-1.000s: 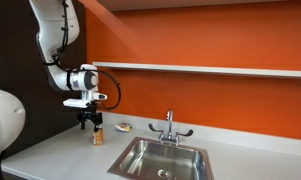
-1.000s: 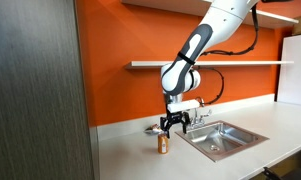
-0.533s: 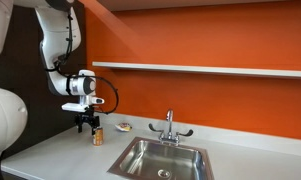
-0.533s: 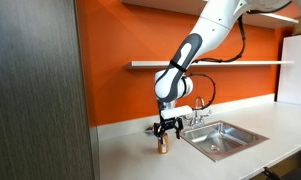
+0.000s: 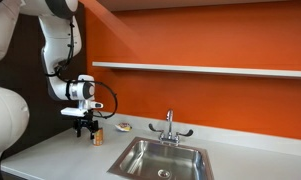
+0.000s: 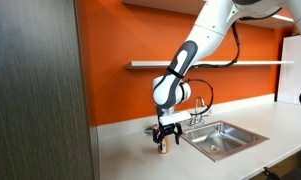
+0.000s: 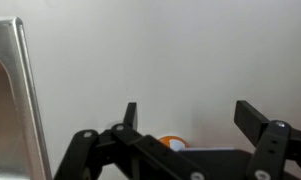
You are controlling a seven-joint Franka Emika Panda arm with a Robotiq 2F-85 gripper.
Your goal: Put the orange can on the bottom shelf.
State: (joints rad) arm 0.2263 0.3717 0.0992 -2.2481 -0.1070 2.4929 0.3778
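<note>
Wrist view: the small upright orange-tan cylindrical can [image 7: 172, 143], beside the steel sink [image 7: 5, 100], stands axis-vertical, low near the spread jaws of the black gripper [image 7: 185, 115].

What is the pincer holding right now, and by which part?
Nothing. The pincer is open, fingers spread apart, hovering near the upright orange can.

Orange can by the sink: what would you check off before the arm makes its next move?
1. Orange can upright on the countertop: ok.
2. Jaws open: ok, seen in the wrist view.
3. Can lined up with the gap between the jaws: not yet, wrist view.
4. Jaws low enough to close on the can: cannot tell.
5. Small yellowish object apart from the can: ok.
6. Bottom shelf level on the wall above: ok.
</note>
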